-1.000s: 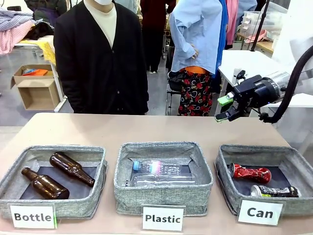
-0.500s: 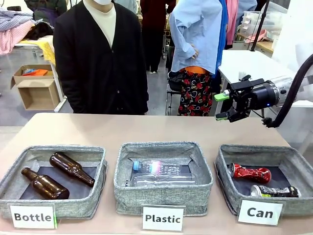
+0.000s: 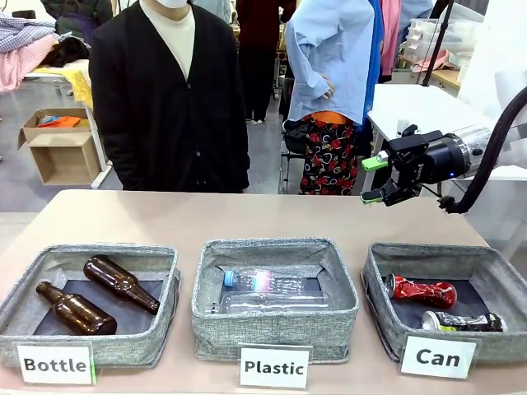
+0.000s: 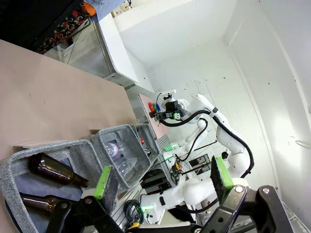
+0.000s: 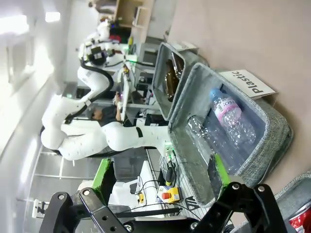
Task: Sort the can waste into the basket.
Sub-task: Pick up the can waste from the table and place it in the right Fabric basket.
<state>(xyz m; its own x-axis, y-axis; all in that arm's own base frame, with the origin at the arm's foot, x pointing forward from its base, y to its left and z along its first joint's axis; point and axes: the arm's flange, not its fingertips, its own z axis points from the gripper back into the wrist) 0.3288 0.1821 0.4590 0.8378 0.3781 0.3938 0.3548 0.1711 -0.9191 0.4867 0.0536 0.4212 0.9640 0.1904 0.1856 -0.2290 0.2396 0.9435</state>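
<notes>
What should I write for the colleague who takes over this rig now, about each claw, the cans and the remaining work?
Right claw: open, empty, in the air above the far right of the table.
Left claw: open, empty, well above the table.
Red can and black and silver can: both lie inside the basket labelled "Can".
Done: can waste is sorted.
Left: apparently nothing; no can lies on the table.

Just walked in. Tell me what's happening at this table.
Waste sorting. Both crushed cans, the red can and the black and silver can, already lie in the "Can" basket. The right end effector hangs open and empty above the table behind that basket. A person stands watching at the far side.
</notes>
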